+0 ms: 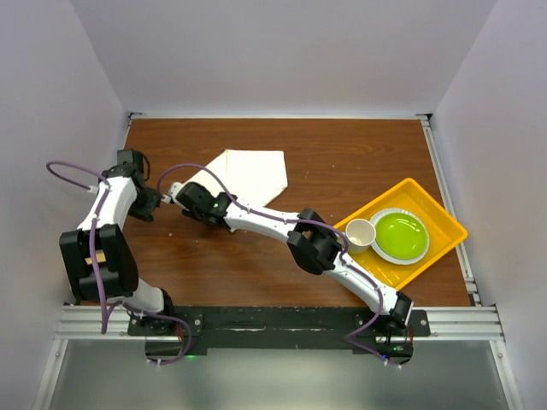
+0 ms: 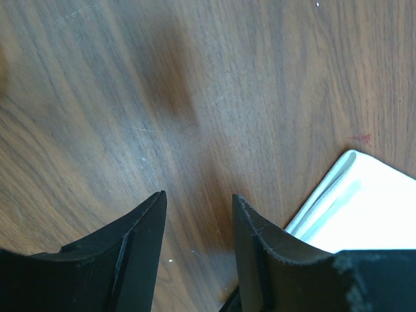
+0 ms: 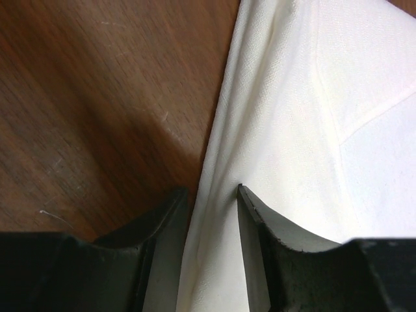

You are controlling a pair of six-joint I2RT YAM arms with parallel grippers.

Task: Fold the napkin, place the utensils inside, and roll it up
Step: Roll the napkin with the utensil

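You're looking at one table [image 1: 256,273], one white napkin [image 1: 248,175], one yellow tray [image 1: 440,215], one green plate [image 1: 402,235] and one small cup [image 1: 360,232]. You also have two robot arms: one left arm [image 1: 111,203] and one right arm [image 1: 256,219].

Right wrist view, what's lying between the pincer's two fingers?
The napkin lies there: its edge runs through the gap of the right pincer, jaws apart, with bare table beside it. The right wrist view shows this.

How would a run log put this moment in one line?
left pincer: open above brown wooden table | right pincer: open, straddling edge of folded white cloth napkin
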